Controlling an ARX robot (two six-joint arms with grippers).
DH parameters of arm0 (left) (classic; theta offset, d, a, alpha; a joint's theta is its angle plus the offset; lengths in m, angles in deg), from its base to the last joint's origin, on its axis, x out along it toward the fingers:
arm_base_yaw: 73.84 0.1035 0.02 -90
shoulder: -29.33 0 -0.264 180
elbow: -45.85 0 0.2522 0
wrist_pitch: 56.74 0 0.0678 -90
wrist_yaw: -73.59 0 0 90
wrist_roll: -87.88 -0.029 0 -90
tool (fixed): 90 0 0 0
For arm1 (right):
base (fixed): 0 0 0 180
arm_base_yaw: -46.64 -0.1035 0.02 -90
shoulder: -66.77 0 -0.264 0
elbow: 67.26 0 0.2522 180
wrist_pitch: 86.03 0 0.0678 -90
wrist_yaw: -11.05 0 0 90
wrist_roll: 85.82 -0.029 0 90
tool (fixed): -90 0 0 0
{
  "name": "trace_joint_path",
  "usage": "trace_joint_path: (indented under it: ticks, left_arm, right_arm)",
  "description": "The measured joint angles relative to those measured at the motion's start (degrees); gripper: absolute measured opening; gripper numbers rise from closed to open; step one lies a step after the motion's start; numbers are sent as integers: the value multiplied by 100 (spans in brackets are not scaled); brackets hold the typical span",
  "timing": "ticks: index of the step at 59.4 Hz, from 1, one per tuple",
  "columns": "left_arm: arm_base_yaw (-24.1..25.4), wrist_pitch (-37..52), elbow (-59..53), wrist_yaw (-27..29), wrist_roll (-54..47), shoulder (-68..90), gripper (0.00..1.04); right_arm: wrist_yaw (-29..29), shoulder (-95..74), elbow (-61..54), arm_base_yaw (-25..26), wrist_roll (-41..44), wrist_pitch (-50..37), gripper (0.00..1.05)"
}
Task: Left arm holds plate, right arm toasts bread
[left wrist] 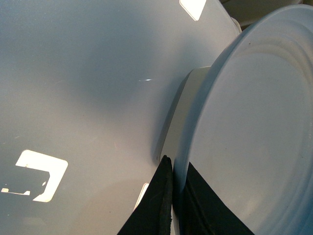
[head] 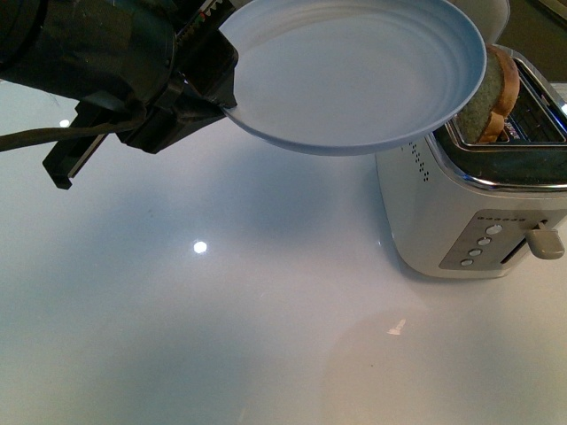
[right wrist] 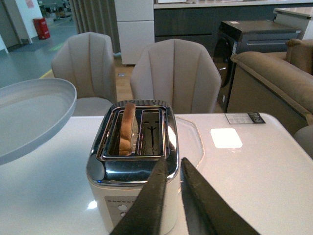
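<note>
My left gripper (head: 217, 88) is shut on the rim of the pale blue-grey plate (head: 354, 71), which hangs tilted in the air above the table, beside the toaster. From the left wrist, the black fingers (left wrist: 159, 205) pinch the plate's edge (left wrist: 254, 137). The bread (head: 496, 97) stands upright in one slot of the white and chrome toaster (head: 469, 212), its top sticking out. The right wrist view shows the bread (right wrist: 128, 128) in the slot nearer the plate (right wrist: 29, 117). My right gripper (right wrist: 174, 164) is partly open and empty, close to the toaster's (right wrist: 132, 171) chrome top on its front side.
The toaster's lever (head: 545, 243) and a column of buttons (head: 483, 241) face the front. Its second slot (right wrist: 151, 132) is empty. Behind the white table (head: 221, 319) stand two beige chairs (right wrist: 173, 73) and a sofa (right wrist: 274, 78).
</note>
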Motion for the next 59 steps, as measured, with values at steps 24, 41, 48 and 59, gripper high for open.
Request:
trace_joint_path:
  ticks: [24,41,48,59]
  left_arm:
    - [0,0,0,-4,0,0,3]
    - [59,0,0,-90,-77,0,3]
    - [225,11,0,-103,-254,0,3]
    - [767,190,-94,-138,-706,24,3]
  right_arm:
    - [0,0,0,0,-2,0,96]
    - [0,0,0,0,0,0,96]
    - [0,0,0,0,-2,0,96]
    - [0,0,0,0,-2,0,96]
